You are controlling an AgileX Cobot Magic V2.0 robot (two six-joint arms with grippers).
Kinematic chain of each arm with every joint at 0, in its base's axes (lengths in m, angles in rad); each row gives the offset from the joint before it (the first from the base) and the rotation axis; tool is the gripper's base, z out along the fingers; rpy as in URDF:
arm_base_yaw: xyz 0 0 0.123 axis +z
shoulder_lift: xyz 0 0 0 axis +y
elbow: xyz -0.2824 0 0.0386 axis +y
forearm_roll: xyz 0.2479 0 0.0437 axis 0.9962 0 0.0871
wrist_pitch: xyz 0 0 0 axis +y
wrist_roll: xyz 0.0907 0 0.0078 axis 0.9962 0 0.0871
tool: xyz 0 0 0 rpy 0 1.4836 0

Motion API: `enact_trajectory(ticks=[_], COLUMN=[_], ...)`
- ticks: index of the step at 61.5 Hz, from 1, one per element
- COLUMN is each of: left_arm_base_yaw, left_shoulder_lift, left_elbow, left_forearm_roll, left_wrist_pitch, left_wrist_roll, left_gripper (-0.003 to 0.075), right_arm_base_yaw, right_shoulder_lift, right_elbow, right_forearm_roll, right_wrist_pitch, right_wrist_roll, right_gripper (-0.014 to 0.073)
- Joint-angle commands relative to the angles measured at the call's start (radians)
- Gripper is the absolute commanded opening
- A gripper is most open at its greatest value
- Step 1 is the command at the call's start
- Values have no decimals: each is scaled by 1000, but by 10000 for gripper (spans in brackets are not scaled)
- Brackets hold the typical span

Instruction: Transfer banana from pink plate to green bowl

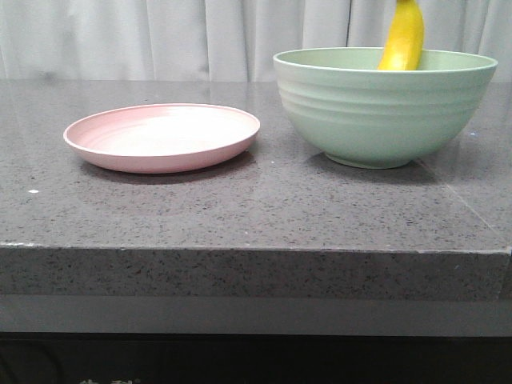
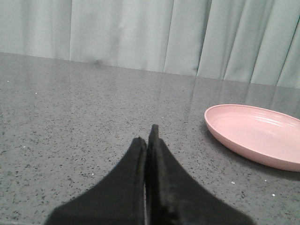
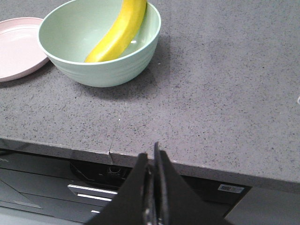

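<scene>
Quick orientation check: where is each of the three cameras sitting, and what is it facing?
Front view: low at the table edge, facing forward at the pink plate and green bowl holding the banana; no arm visible.
Left wrist view: low over the table, facing the curtain; shut left gripper shows.
Right wrist view: off the table's edge, looking down; shut right gripper shows.
All share the plate.

No text, brand or number could be read in any view. A small white label point(image 3: 229, 188) sat on the dark cabinet front below the table edge point(image 3: 187, 161) in the right wrist view, but its print was too small to make out. Faint whitish marks point(image 1: 108, 381) at the bottom edge of the front view were cut off and illegible.
</scene>
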Motion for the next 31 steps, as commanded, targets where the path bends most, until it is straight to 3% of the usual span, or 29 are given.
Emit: enact_trajectory(ticks=[1, 23, 31], left_arm_base_yaw=[-6, -6, -6], left_shoulder_lift=[-24, -24, -24], left_elbow=[3, 3, 3], left_forearm_roll=[2, 2, 2], left_wrist_pitch=[-86, -86, -86], left_wrist_roll=[1, 1, 1], left_gripper=[-18, -18, -18], right_arm_base_yaw=[-4, -4, -5], right_shoulder_lift=[17, 17, 13], right_elbow=[-19, -17, 54], right_forearm_roll=[6, -12, -43], right_wrist_pitch=[-65, -79, -236], right_wrist_roll=[-3, -3, -3], right_gripper=[-68, -68, -68])
